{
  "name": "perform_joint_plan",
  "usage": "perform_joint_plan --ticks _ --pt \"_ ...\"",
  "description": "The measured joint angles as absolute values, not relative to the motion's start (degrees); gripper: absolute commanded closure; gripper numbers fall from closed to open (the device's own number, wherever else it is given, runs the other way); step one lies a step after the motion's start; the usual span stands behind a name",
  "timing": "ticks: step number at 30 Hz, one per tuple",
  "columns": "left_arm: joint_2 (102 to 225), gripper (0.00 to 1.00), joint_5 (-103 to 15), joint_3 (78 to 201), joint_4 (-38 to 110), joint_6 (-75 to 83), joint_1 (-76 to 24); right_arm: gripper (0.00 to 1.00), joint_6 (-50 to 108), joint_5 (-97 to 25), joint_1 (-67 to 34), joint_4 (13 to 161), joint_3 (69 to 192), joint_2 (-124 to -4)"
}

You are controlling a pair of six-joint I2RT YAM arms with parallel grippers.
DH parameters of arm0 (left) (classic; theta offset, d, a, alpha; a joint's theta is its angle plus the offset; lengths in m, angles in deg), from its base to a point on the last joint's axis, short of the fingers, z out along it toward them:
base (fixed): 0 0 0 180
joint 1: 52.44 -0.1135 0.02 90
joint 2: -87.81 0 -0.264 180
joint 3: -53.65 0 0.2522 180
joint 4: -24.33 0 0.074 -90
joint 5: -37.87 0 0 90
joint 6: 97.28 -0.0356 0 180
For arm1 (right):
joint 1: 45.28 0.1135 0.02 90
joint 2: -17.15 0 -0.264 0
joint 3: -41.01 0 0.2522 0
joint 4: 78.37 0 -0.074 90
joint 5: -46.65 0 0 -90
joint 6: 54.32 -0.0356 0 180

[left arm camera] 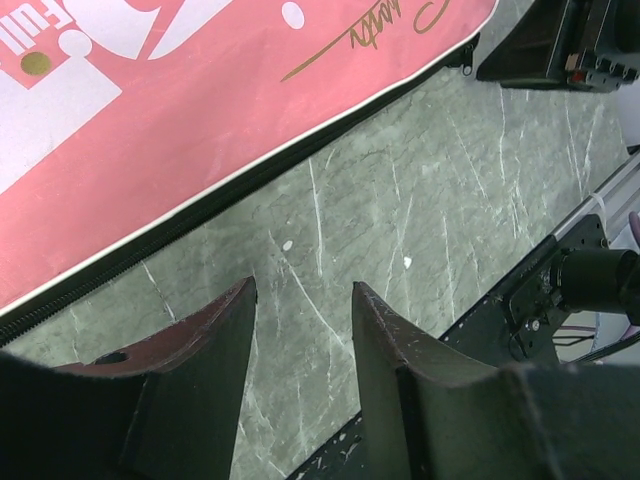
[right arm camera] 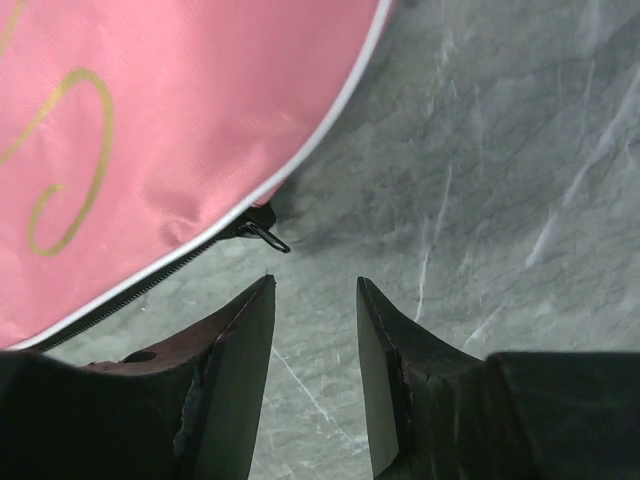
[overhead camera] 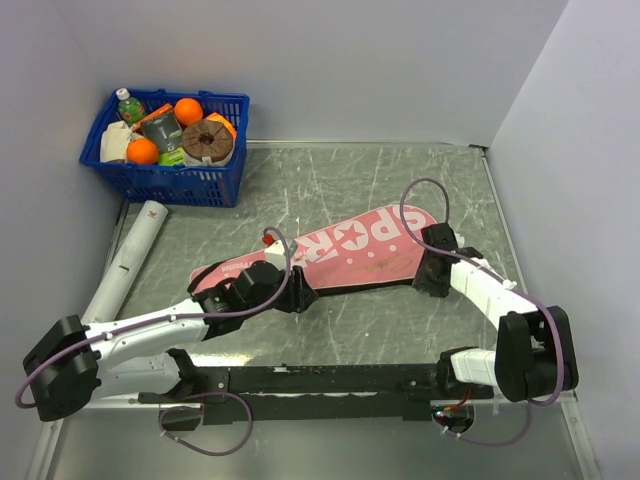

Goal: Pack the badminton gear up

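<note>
A scratched grey-green bench (overhead camera: 400, 180) carries the long pink racket bag (overhead camera: 340, 250), which lies flat at its middle. The bag's long axis runs on a slant, its narrow handle end pointing to the near left and its wide rounded head to the far right. White block letters run along its face, reading upside down from the overhead camera, with gold script near the head, white piping around the edge and a black zip down the near side.

A blue plastic basket (overhead camera: 160, 185) of groceries stands in the far left corner. Between it and the left arm's base a white tube (overhead camera: 130, 265) lies along the left edge, one end aimed at the basket, apart from the bag.

The left hand (left arm camera: 305, 290) hangs over bare bench just beside the bag's near edge towards the narrow end, its fingers spread and holding nothing. The right hand (right arm camera: 315, 285), likewise spread and empty, sits at the rounded head, where the small black zip pull (right arm camera: 262, 235) lies just ahead of its fingertips.
</note>
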State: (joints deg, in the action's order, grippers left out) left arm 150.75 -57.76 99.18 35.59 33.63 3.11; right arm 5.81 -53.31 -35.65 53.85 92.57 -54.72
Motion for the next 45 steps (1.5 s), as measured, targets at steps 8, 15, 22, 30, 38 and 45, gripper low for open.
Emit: perform_joint_plan --ticks 8,15,22,30,38,45 --pt "151.58 0.51 -57.36 99.18 34.94 32.69 3.11 0.54 9.9 -50.97 -35.65 54.35 96.92 -62.52" --pt "153.09 0.51 -56.86 99.18 34.35 32.56 3.11 0.65 12.5 -48.28 -35.65 54.09 98.45 -66.26" --pt "154.29 0.5 -56.47 99.18 34.32 32.47 3.11 0.79 14.1 -48.08 -35.65 53.85 99.74 -66.98" --pt "156.43 0.5 -57.1 99.99 34.85 31.73 2.13 0.98 14.66 -47.06 -35.65 53.92 99.79 -67.68" --pt "157.2 0.47 -59.35 105.0 36.71 30.22 -8.3 1.0 14.8 -46.6 -35.65 54.0 99.79 -67.73" --pt "165.26 0.49 -62.7 110.44 36.95 29.76 -14.13 1.0 14.99 -45.26 -35.61 54.46 99.63 -67.73"
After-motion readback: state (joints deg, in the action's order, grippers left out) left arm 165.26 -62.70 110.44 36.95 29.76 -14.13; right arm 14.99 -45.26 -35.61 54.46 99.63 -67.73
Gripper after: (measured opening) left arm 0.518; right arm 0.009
